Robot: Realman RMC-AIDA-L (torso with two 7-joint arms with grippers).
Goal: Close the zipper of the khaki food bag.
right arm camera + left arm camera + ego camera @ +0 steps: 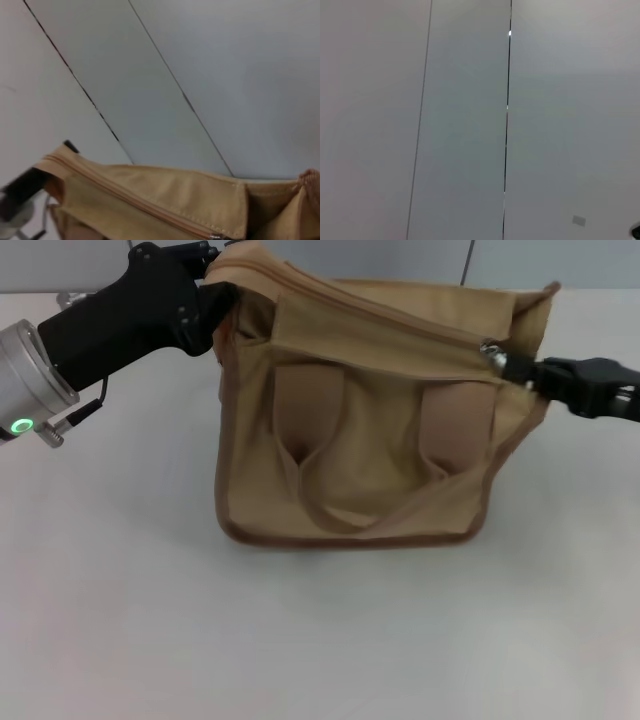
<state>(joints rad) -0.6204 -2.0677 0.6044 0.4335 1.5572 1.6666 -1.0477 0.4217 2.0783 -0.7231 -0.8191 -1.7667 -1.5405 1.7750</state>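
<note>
The khaki food bag [360, 440] stands on the white table with its strap handle hanging down the front. The zipper [380, 315] runs along the top flaps from the far left corner to the right end. Its silver pull tab [490, 348] sits near the right end, and the line to its left looks closed. My right gripper [512, 365] is shut on the pull tab. My left gripper [218, 295] is shut on the bag's top left corner. The right wrist view shows the zipper [130, 200], the pull tab [216, 236] and the left gripper [25, 187] beyond it. The left wrist view shows only wall panels.
The white table [320, 640] stretches in front of and beside the bag. Grey wall panels [470, 120] stand behind the table. My left arm's silver wrist with a green light [22, 390] is at the far left.
</note>
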